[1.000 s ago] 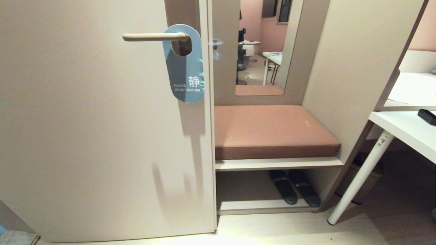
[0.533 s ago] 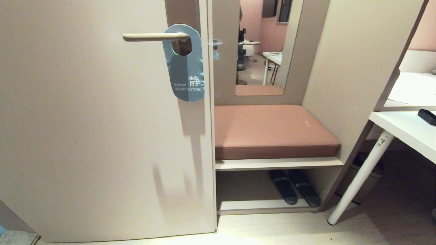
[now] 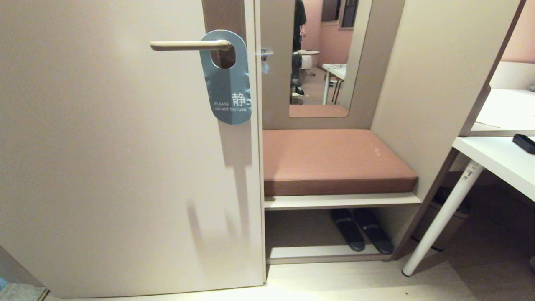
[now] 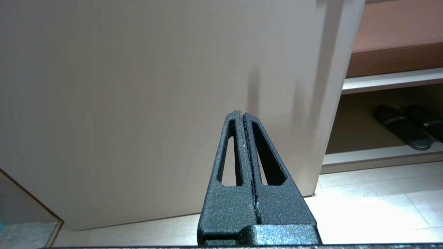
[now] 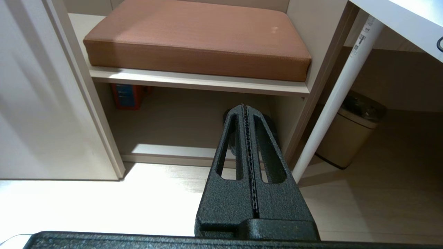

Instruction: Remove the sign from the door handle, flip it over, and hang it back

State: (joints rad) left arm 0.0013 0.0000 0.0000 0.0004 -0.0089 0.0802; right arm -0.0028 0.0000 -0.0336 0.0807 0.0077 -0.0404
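The sign (image 3: 228, 90) hangs by its oval hole on the door handle (image 3: 184, 45), dusty blue face with white text outward, near the pale door's right edge. Neither arm shows in the head view. My left gripper (image 4: 242, 114) is shut and empty, held low in front of the lower door panel, far below the sign. My right gripper (image 5: 245, 105) is shut and empty too, pointing at the open shelf under the bench.
Right of the door stands a bench with a brown cushion (image 3: 334, 159), dark slippers (image 3: 361, 234) beneath it and a mirror (image 3: 326, 54) above, where a person is reflected. A white desk (image 3: 497, 159) with its slanted leg (image 3: 443, 217) and a bin (image 5: 346, 138) stand at the right.
A person has come into view in the mirror's reflection. The sign, handle and both grippers have kept still.
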